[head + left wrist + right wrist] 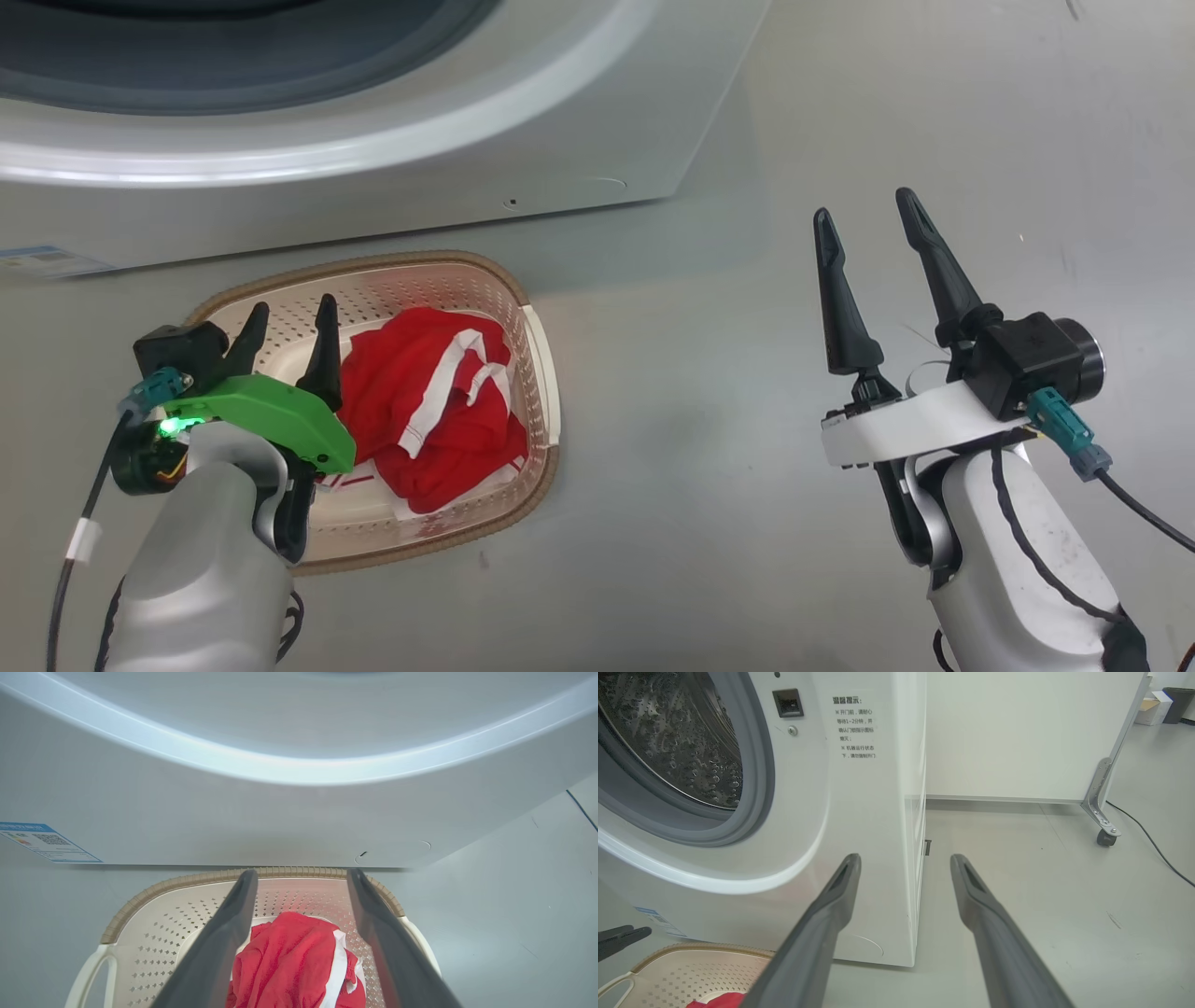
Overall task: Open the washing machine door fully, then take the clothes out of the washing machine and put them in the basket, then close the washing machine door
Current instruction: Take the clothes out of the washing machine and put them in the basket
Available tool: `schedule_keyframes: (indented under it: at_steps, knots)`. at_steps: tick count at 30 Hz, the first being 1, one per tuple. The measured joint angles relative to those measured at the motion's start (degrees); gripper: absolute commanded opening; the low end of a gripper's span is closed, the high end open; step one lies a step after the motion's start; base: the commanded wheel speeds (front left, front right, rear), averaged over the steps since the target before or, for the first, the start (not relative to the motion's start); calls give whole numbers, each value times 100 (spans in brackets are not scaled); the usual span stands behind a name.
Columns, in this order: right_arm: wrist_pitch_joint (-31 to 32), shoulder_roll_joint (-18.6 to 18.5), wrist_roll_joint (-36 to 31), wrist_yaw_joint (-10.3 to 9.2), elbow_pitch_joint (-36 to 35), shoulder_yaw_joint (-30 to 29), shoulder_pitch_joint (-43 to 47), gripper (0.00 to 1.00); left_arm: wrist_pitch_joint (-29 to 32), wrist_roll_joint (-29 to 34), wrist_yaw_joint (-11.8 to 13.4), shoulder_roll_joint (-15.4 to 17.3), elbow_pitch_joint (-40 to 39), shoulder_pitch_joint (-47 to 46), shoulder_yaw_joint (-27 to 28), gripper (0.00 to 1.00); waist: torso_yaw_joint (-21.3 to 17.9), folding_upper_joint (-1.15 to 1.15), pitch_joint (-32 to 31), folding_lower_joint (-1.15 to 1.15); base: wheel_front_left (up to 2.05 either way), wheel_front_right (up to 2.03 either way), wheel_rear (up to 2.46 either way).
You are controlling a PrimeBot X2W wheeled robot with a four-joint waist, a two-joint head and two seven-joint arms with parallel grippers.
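- Lying in the basket [537, 373], the clothes [425, 401] are seen beside the washing machine [373, 187].
- The left gripper [289, 327] is held spread above them.
- The right gripper [866, 219] is spread over the floor [709, 467].

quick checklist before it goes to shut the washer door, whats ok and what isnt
1. Clothes lying inside the basket: ok.
2. Left gripper open, holding nothing: ok.
3. Fabric free of the left fingers: ok, the clothes lie below them.
4. Right gripper open and empty, over bare floor: ok.
5. Drum emptied: no cloth in the part the right wrist view shows, the rest is hidden, so cannot tell.
6. Where the washing machine door stands: open.
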Motion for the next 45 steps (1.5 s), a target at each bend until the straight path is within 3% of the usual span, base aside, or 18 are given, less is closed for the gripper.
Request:
schedule_keyframes:
  at_steps: [11, 20, 31, 45]
  knots:
    - [0, 14, -41, 83, 110, -158, 469, 100, -34, 148, -3, 7, -985, 304, 13, 100, 426, 0, -769, 0, 0, 0, 0]
    - [0, 32, -41, 134, 179, -287, 860, 100, -29, 508, 76, 172, -2327, 793, 475, 100, 615, 0, -1381, 0, 0, 0, 0]
    - [0, 60, -40, 177, 245, -352, 1385, 100, -29, 731, 305, 165, -2933, 1939, 552, 100, 655, 0, -2071, -1, 0, 0, 0]
    - [0, 109, -36, 169, 177, -490, 2014, 100, -29, 812, 358, 126, -3395, 3189, 367, 100, 723, 0, -2711, -1, 0, 0, 0]
